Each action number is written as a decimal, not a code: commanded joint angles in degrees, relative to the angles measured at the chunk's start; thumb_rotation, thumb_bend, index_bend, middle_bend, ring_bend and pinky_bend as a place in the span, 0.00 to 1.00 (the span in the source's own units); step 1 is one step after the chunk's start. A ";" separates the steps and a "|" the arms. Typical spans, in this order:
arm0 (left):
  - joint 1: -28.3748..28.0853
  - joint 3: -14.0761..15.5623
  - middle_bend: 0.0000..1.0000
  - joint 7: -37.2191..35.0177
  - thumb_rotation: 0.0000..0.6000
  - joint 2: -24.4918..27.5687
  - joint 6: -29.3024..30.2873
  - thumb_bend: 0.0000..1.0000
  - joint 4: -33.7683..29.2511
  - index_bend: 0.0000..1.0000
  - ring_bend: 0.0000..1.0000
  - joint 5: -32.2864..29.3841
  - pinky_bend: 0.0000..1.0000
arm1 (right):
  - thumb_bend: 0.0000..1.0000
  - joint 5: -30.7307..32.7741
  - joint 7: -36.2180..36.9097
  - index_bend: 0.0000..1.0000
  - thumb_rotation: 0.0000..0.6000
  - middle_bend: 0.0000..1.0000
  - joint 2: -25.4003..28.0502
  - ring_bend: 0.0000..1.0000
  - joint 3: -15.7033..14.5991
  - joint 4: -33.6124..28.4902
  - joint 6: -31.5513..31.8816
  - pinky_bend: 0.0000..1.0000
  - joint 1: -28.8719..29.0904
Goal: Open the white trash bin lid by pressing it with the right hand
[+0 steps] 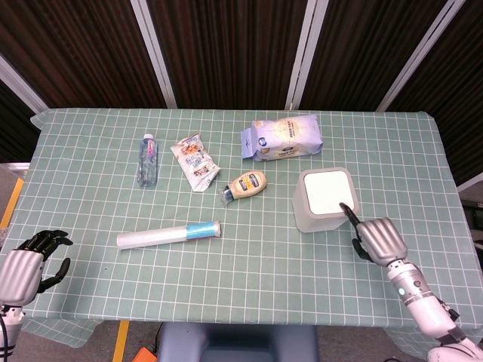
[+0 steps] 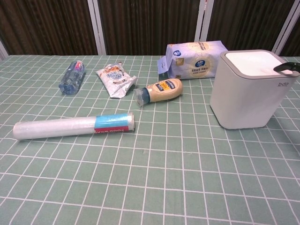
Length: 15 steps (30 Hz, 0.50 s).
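One robot hand fingertip on bin lid.

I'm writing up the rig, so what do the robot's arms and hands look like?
Each robot hand has a silver-grey metallic back and black fingers: right robot hand, left robot hand. The right forearm is glossy white and segmented, with a small green light near the wrist.

A water bottle lies on the checked tablecloth, with a crumpled snack packet just beside it. A squeeze bottle lies near the packet, and a tissue pack rests further back. A plastic roll with a blue label lies nearer the front.
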 commanded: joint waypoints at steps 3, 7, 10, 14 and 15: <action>-0.01 -0.02 0.30 0.02 1.00 -0.01 0.00 0.42 0.02 0.41 0.27 -0.02 0.47 | 0.59 0.08 0.47 0.00 1.00 0.68 -0.21 0.84 -0.01 0.46 -0.47 0.80 0.33; 0.01 -0.07 0.30 -0.02 1.00 0.01 0.00 0.42 0.02 0.41 0.27 -0.14 0.47 | 0.59 0.45 0.93 0.00 1.00 0.68 -0.42 0.84 -0.03 0.92 -1.12 0.80 0.75; 0.02 -0.06 0.30 -0.09 1.00 -0.01 0.03 0.42 0.07 0.41 0.27 -0.13 0.47 | 0.60 0.12 1.34 0.00 1.00 0.68 -0.35 0.84 -0.06 0.82 -0.85 0.80 0.76; -0.02 -0.05 0.31 -0.13 1.00 0.01 -0.11 0.42 0.06 0.41 0.27 -0.19 0.47 | 0.59 -2.26 3.38 0.00 1.00 0.68 -0.13 0.84 0.07 0.09 1.56 0.80 -0.10; -0.02 -0.04 0.31 -0.11 1.00 0.02 -0.12 0.42 0.05 0.41 0.27 -0.17 0.47 | 0.59 -3.15 4.19 0.00 1.00 0.68 -0.08 0.84 0.10 0.05 2.38 0.80 -0.43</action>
